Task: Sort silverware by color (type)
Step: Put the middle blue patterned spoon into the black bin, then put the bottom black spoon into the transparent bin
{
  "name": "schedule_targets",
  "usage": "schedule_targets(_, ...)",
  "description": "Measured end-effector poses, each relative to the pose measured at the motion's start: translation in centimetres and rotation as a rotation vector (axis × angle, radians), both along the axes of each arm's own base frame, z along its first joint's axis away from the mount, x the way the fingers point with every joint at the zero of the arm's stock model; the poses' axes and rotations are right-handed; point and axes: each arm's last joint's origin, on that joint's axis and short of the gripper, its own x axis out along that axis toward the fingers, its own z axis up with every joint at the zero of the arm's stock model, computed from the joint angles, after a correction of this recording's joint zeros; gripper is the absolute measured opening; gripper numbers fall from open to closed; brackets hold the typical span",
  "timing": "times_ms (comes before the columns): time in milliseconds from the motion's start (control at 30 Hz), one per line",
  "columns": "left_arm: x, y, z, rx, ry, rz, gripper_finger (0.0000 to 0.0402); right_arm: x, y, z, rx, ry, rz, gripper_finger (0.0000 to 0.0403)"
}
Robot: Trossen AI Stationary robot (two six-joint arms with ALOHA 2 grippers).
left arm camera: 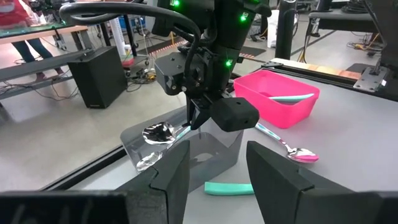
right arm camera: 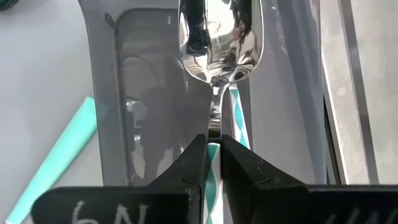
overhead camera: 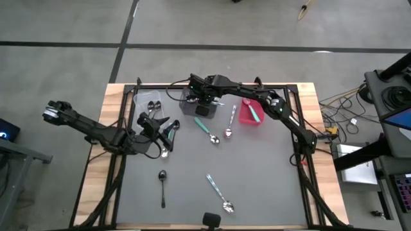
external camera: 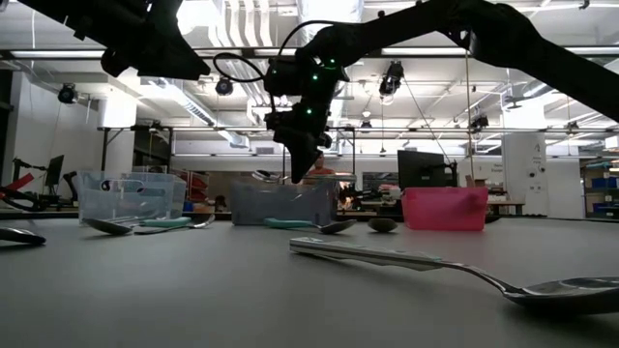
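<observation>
Now the right gripper (right arm camera: 213,163) pinches one teal-handled spoon (right arm camera: 219,56) over the grey bin (overhead camera: 192,106), while the left gripper (left arm camera: 214,168) hangs spread nearby. Three bins line the back edge; six more spoons lie loose on the grey table (overhead camera: 257,179), with a bright workshop beyond.

Light source: ceiling lamps (external camera: 242,19) are glaring brightly in the low view.
Silhouettes: both arms are showing as dark, backlit shapes there.
Reflections: the held spoon (right arm camera: 219,46) is mirroring its surroundings.
Focus: the nearest spoon (external camera: 435,266) is blurring.
</observation>
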Motion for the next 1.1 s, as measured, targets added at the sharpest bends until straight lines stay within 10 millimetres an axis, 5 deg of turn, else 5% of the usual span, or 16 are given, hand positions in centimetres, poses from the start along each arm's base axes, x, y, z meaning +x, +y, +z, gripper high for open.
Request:
schedule_targets(767, 0.0, 0.0, -0.1, 0.002, 0.017, -0.008, 0.0140, 0.0, 0.2, 0.9, 0.017, -0.042, -0.068, 0.0103)
schedule_targets(1100, 0.1, -0.3, -0.4, -0.105, 0.012, -0.130, 0.0140, 0.3, 5.1, 4.1, -0.007, -0.088, 0.049, 0.0105)
